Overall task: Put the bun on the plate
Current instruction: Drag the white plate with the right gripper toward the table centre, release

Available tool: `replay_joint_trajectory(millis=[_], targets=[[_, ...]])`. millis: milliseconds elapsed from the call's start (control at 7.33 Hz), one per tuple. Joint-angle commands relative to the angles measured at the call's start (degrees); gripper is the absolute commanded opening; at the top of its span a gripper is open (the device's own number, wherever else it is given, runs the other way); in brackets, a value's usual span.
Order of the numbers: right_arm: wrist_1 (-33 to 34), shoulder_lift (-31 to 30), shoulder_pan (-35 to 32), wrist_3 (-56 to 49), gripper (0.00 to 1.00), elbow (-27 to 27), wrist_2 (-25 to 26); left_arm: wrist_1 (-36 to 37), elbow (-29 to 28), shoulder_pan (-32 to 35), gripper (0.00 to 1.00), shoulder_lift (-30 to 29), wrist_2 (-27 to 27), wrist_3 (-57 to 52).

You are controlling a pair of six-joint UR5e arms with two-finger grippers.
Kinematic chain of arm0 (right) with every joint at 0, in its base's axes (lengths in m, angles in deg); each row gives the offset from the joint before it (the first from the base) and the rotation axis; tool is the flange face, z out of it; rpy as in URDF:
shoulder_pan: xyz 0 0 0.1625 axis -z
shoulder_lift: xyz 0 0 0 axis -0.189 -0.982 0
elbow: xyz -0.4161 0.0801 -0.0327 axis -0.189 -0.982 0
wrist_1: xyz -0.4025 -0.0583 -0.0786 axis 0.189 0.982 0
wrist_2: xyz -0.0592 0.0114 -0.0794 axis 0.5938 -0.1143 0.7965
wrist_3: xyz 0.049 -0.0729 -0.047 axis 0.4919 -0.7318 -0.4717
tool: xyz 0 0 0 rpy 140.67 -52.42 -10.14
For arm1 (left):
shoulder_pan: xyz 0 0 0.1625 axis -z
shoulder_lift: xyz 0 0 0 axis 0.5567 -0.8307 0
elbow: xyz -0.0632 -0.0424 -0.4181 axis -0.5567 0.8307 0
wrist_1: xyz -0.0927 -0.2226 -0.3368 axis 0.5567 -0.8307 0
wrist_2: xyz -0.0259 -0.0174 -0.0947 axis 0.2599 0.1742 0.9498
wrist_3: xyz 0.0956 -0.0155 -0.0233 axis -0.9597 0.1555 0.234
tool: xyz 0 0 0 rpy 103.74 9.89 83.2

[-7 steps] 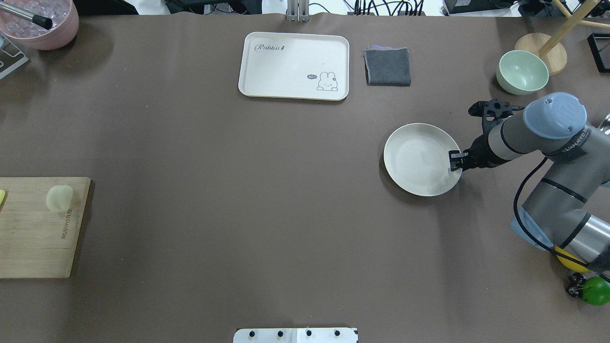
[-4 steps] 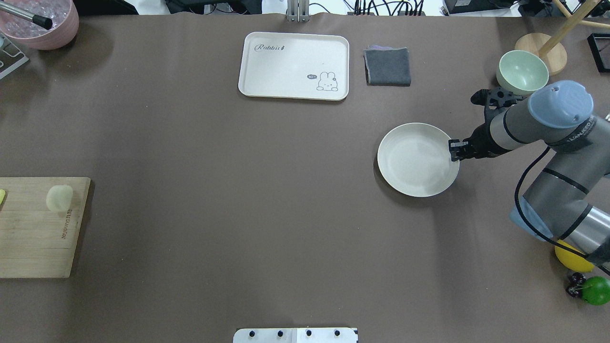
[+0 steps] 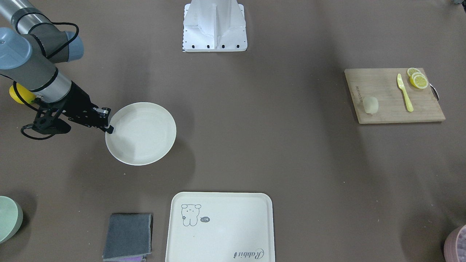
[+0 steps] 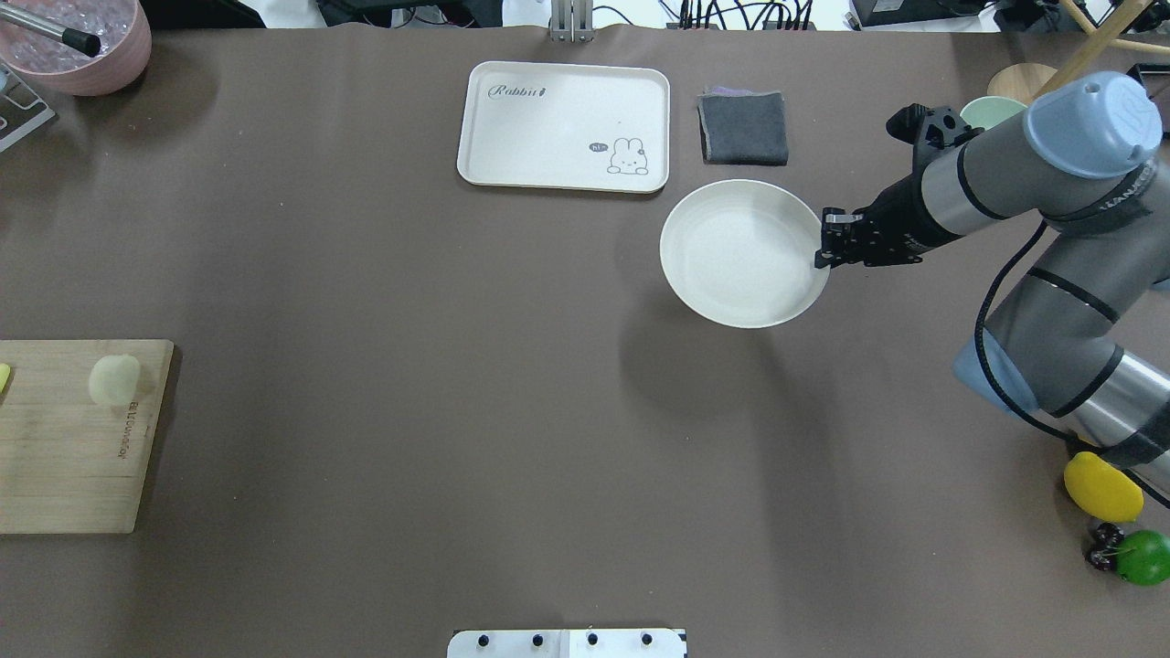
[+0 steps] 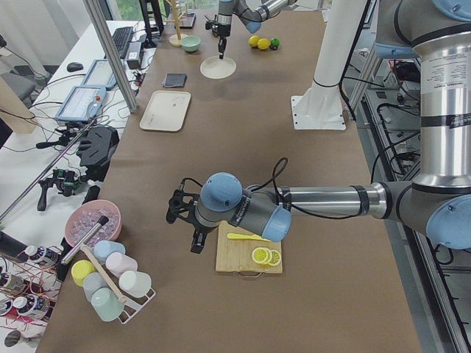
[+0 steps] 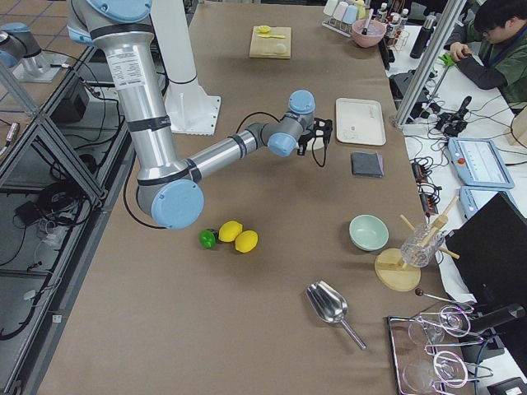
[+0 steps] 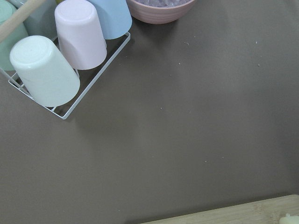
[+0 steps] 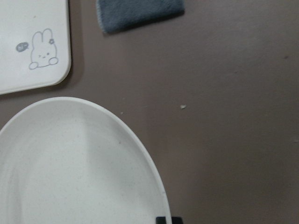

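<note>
The bun (image 4: 114,378) is a pale cream lump lying on the wooden cutting board (image 4: 64,457) at the table's left edge; it also shows in the front view (image 3: 371,105). The round cream-white plate (image 4: 742,253) hangs above the table right of centre and casts a shadow below. My right gripper (image 4: 825,251) is shut on the plate's right rim (image 3: 141,133). The right wrist view shows the plate (image 8: 70,163) filling the lower left. My left gripper (image 5: 196,243) hovers beside the cutting board, seen only from the side, so I cannot tell its state.
A cream tray (image 4: 563,126) and a folded grey cloth (image 4: 743,128) lie just beyond the plate. A green bowl (image 4: 985,111) sits behind my right arm. Lemon slices (image 3: 418,80) and a yellow knife (image 3: 404,92) share the board. Cups in a rack (image 7: 70,46) stand near my left wrist.
My right gripper has carried the plate off the table, left and toward the far side near the tray. The bun has not moved.
</note>
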Motion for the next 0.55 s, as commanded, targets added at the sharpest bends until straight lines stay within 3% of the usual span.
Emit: replay_joint_trajectory(millis=[0, 409], targets=[[0.2, 4.3, 7.2, 7.7, 0.00, 0.3, 8.4, -0.3, 0.5, -0.3, 0.98, 0.0, 0.4, 5.3], [0.6, 8.4, 16.6, 14.6, 0.00, 0.9, 19.1, -12.0, 0.8, -9.6, 0.98, 2.1, -0.5, 23.3]])
